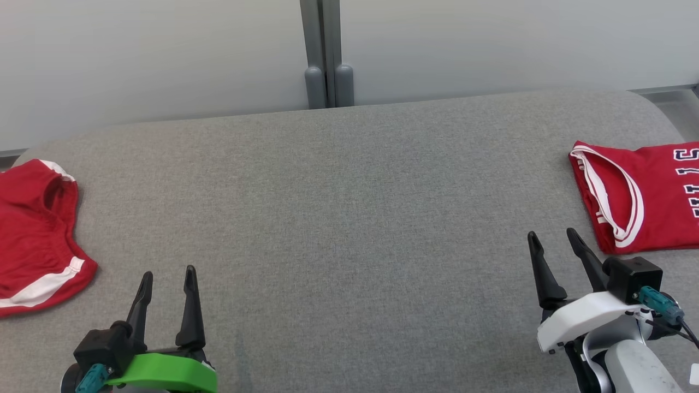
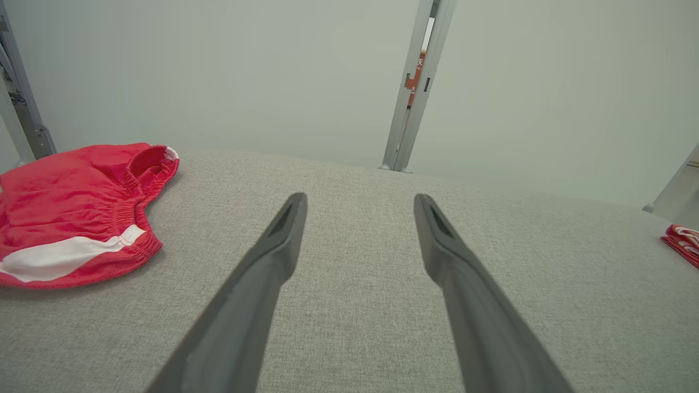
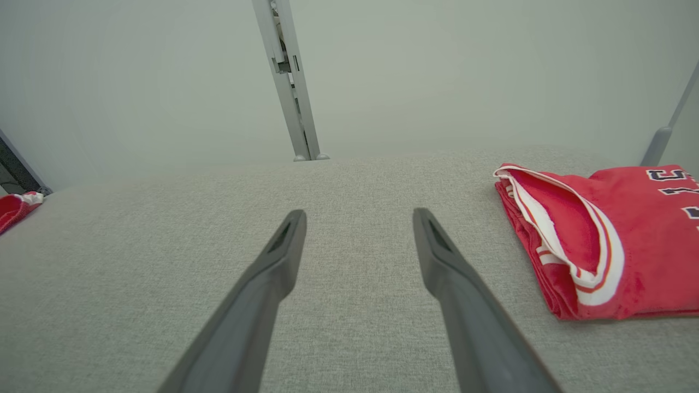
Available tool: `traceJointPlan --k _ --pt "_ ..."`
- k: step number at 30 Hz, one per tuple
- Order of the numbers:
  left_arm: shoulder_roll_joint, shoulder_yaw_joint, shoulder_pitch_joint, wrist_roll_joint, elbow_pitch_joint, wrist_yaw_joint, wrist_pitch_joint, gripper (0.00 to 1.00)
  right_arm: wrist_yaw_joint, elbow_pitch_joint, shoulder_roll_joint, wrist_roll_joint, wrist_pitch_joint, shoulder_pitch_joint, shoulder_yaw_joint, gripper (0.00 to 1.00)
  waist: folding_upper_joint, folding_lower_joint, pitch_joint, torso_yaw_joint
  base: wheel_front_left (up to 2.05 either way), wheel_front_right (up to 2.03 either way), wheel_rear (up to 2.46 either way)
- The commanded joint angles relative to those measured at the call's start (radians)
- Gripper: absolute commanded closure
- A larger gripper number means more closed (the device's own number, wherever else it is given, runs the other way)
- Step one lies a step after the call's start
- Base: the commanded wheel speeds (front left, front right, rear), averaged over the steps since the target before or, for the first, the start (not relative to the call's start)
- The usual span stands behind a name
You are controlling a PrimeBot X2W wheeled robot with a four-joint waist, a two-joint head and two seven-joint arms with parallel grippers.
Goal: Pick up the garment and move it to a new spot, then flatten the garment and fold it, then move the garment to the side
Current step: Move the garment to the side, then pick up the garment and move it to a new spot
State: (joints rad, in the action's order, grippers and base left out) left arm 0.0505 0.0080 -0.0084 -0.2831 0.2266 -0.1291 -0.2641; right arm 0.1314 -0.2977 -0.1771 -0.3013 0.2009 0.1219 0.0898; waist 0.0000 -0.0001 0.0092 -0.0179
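The table [image 1: 349, 180] is covered in coarse, matt grey woven cloth. Soft, matt red fabric is seen in the shorts [image 1: 33, 234] at left and the jersey [image 1: 655, 218] at right.

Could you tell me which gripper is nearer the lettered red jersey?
Right. The right gripper is just beside the jersey; the left gripper is far across the grey surface.

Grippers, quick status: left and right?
Left gripper: open, jaws empty.
Right gripper: open, jaws empty, near the red jersey, not touching it.
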Motion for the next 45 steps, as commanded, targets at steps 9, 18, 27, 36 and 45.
traceJointPlan --k 9,18,27,36,45 --pt "0.001 -0.001 -0.002 -0.014 0.003 -0.002 0.0 0.0 -0.002 -0.007 -0.008 0.015 0.003 -0.007 -0.017 0.0 0.0 0.0001 0.004 0.002 0.0 0.0 0.0" --pt "0.001 -0.009 -0.01 -0.012 -0.004 -0.002 0.0 0.0 -0.002 -0.003 -0.007 0.023 -0.005 -0.017 -0.018 0.0 0.0 0.0001 -0.01 0.074 0.0 0.0 0.0" --pt "0.001 -0.001 0.015 -0.001 -0.004 -0.002 0.0 0.0 -0.002 0.003 0.005 0.012 -0.009 -0.022 0.007 0.0 0.0 0.0001 -0.029 0.216 0.0 0.0 0.0" --pt "0.001 0.012 0.022 0.021 -0.007 -0.002 0.0 0.0 -0.002 0.008 0.012 0.007 -0.014 -0.031 0.018 0.0 0.0 0.0001 -0.031 0.375 0.0 0.0 0.0" --pt "0.001 0.033 0.031 0.019 -0.007 -0.002 0.0 0.0 -0.002 0.016 0.025 0.006 -0.009 -0.013 0.052 0.0 0.0 0.0001 -0.021 0.475 0.0 0.0 0.0"
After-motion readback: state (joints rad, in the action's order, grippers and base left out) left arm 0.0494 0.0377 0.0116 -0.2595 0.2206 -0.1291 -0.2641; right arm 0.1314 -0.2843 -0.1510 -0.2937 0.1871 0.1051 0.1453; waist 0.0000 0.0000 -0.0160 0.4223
